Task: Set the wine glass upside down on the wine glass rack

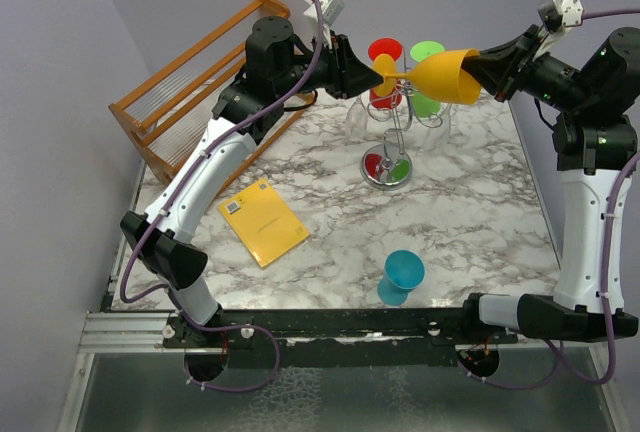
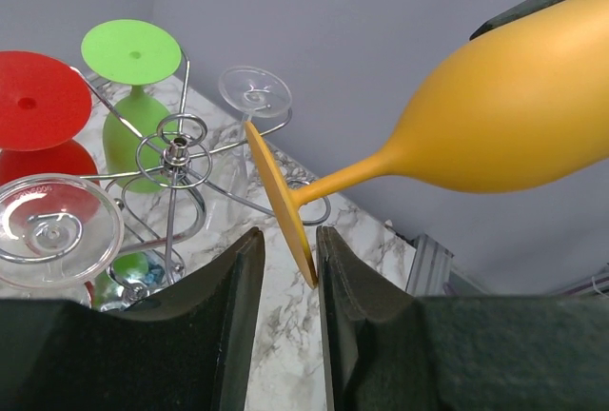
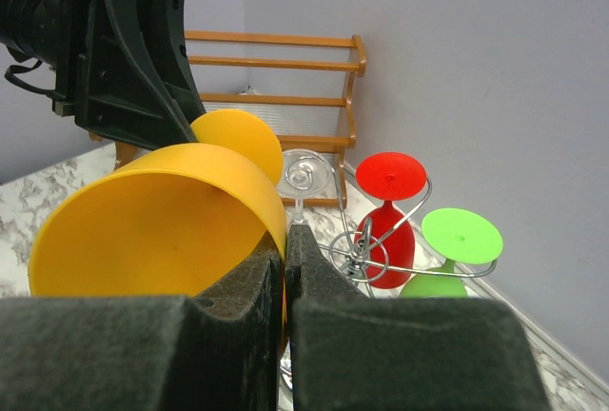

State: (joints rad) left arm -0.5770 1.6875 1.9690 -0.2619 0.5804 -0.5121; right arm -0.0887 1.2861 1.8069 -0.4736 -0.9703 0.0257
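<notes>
The orange-yellow wine glass [image 1: 445, 74] lies on its side in the air above the silver wire rack [image 1: 393, 137]. My right gripper [image 1: 483, 69] is shut on the bowl's rim, as the right wrist view shows [image 3: 284, 240], with the bowl [image 3: 143, 230] to the left. My left gripper [image 1: 372, 74] is open, and the edge of the glass's round foot [image 2: 281, 206] sits between its fingers [image 2: 290, 238], close to the right finger. The rack's centre hub [image 2: 176, 152] and scroll arms lie below and to the right of the foot.
On the rack hang a red glass [image 1: 385, 52], a green glass [image 1: 427, 52] and clear glasses [image 2: 57, 225], all upside down. A slatted wooden rack [image 1: 190, 72] stands at the back left. A yellow booklet [image 1: 263, 222] and a teal glass [image 1: 401, 277] are on the marble table.
</notes>
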